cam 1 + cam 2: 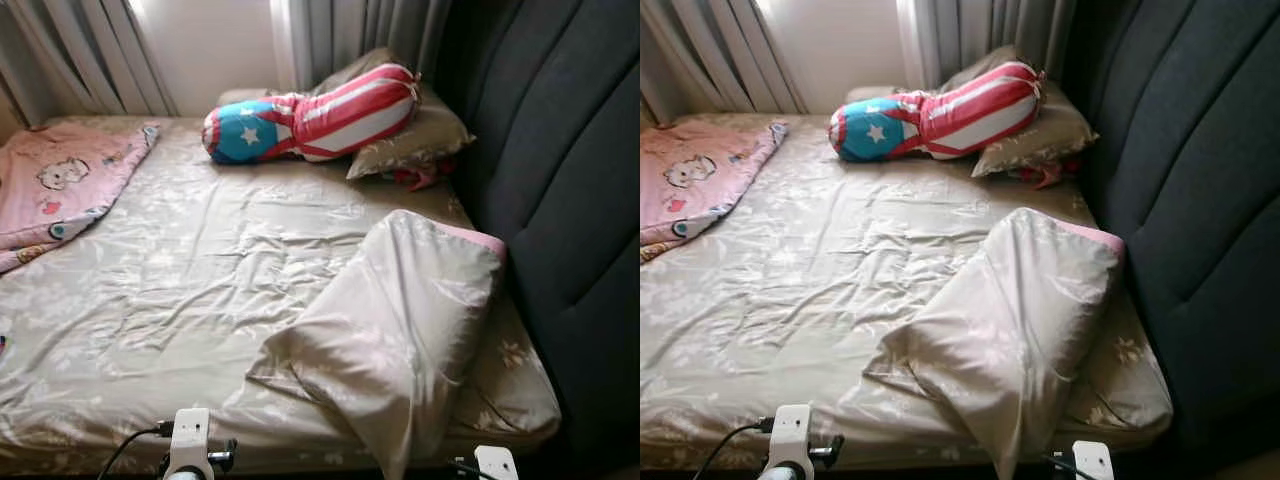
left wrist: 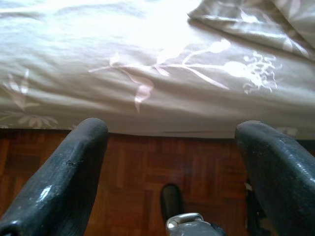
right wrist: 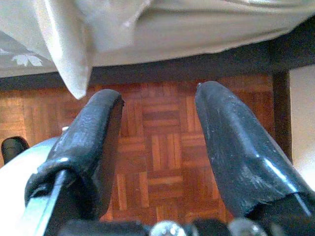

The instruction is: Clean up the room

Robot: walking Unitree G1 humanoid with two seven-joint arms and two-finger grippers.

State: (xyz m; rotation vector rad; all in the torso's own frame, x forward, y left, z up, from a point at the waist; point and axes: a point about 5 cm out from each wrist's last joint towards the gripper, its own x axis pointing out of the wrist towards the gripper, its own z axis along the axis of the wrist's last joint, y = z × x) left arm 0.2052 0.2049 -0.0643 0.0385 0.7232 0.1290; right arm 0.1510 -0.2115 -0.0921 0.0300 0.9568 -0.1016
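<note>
- Two grippers hang low at the near side of the bed [image 1: 150,330], both released and holding nothing: the left gripper [image 2: 172,147] shows its fingers spread wide over the parquet floor [image 2: 147,172] just below the mattress side, and the right gripper [image 3: 160,123] is likewise parted, with a corner of the loose pillow [image 1: 400,330] drooping just above it.
- That loose pillow lies askew at the bed's near corner by the headboard [image 1: 570,200], its lower end hanging over the bed's edge; a careless pull from the right gripper could, I judge, drag it off onto the floor rather than back into place.
- The bedsheet is rumpled across the middle of the bed; fingers closing on the pillow's slack cover may pinch the sheet as well and drag it out of line.
- Farther up the bed, against the curtains [image 1: 340,40], the striped star bolster [image 1: 310,120] rests on a second pillow [image 1: 415,140], with something red tucked below it that I cannot identify.
- The pink blanket [image 1: 60,190] lies crumpled along the bed's far left side, well apart from both grippers; reaching it from here would mean leaning far over the mattress, which risks balance.
</note>
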